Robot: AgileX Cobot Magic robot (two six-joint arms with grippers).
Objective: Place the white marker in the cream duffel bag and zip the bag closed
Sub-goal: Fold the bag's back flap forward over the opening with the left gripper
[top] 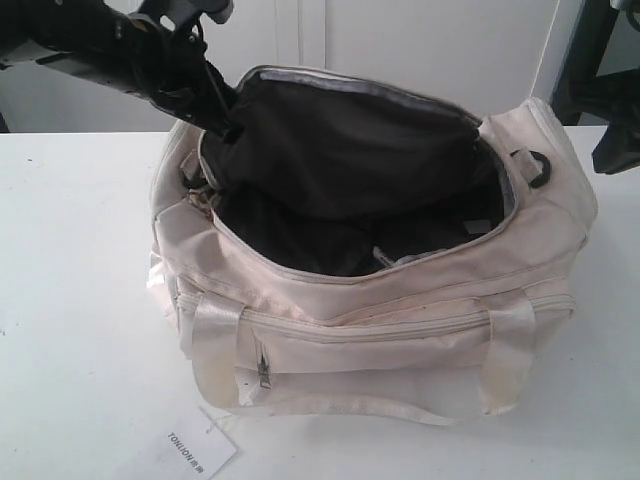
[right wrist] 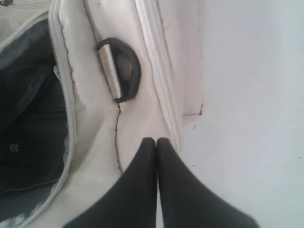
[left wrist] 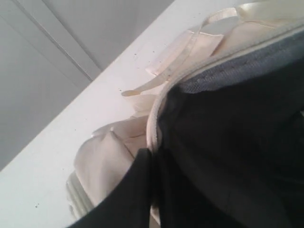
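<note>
The cream duffel bag point(top: 400, 330) stands on the white table with its curved top zipper undone and its dark lining point(top: 340, 150) showing. My left gripper point(top: 222, 128) reaches in at the bag's left end and is shut on the opening's rim point(left wrist: 153, 128). One finger point(left wrist: 135, 190) is outside the rim; the other is lost against the lining. The flap is lifted. My right gripper point(right wrist: 156, 140) is shut and empty, just over the bag's right end panel point(right wrist: 137, 118). A pale sliver point(top: 388, 258) lies inside the bag; I cannot tell whether it is the white marker.
A black D-ring point(right wrist: 124, 69) sits on the bag's right end, close to my right fingertips. A white paper tag point(top: 188, 450) lies on the table point(top: 70, 300) in front of the bag. Satin handles point(top: 510, 340) hang down the front. A white wall is behind.
</note>
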